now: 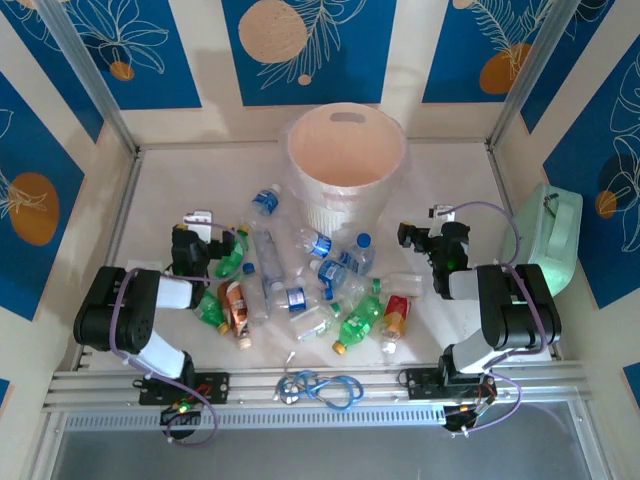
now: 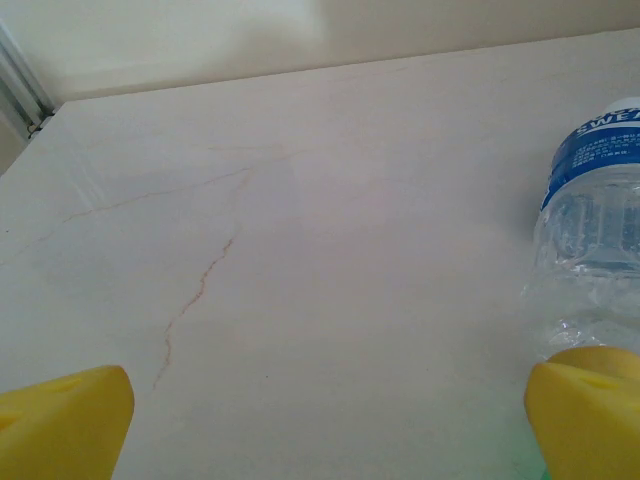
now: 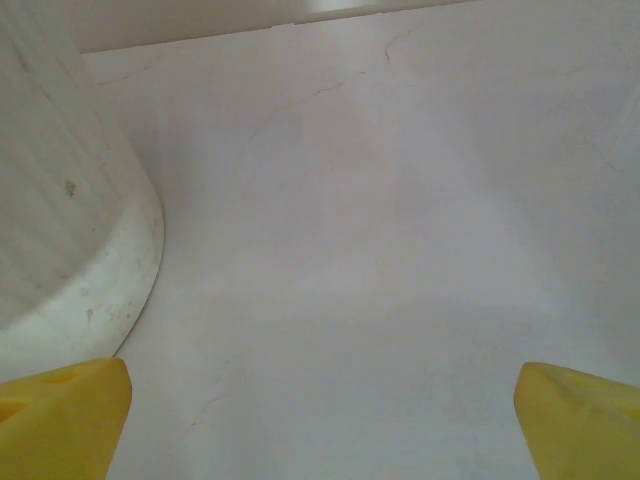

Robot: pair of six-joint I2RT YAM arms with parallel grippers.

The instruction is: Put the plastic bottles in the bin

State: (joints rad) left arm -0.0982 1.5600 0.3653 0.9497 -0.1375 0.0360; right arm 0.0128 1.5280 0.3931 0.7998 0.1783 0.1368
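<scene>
Between the left gripper [image 1: 198, 222] and the right gripper [image 1: 425, 228], the plastic bottles [image 1: 300, 285] were noted scattered. Both grippers were found spread wide, nothing grasped. The bin [image 1: 346, 160] was recorded ahead-left of the right gripper.

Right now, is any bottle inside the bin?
No, the bin looks empty inside; the bottles lie on the table in front of it.
</scene>
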